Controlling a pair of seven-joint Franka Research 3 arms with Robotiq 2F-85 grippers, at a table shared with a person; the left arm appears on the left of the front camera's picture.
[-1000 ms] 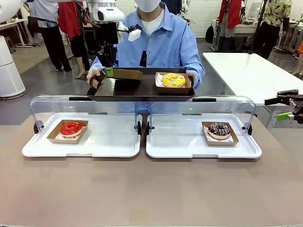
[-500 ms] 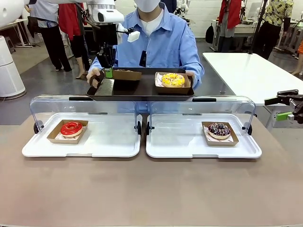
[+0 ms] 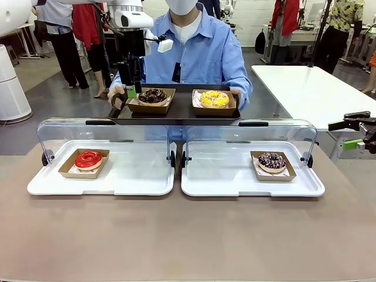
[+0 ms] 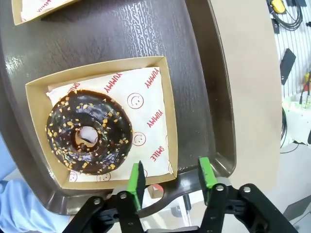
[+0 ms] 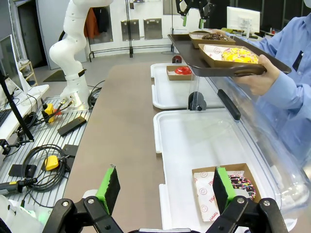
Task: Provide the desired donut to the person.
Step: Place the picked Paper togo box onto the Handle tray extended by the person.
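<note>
Chocolate donut [image 3: 153, 95] now released — left gripper [image 3: 134, 88] open

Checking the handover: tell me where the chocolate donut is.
Front view: the chocolate donut sits in its box on the left of the person's dark tray, beside the yellow donut, under the left end effector.

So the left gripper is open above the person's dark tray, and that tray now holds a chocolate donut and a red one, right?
Not quite. The second donut on the dark tray is the yellow donut, not a red one, as the front view shows. The rest holds: the left gripper is open above the tray, beside the boxed chocolate donut.
</note>
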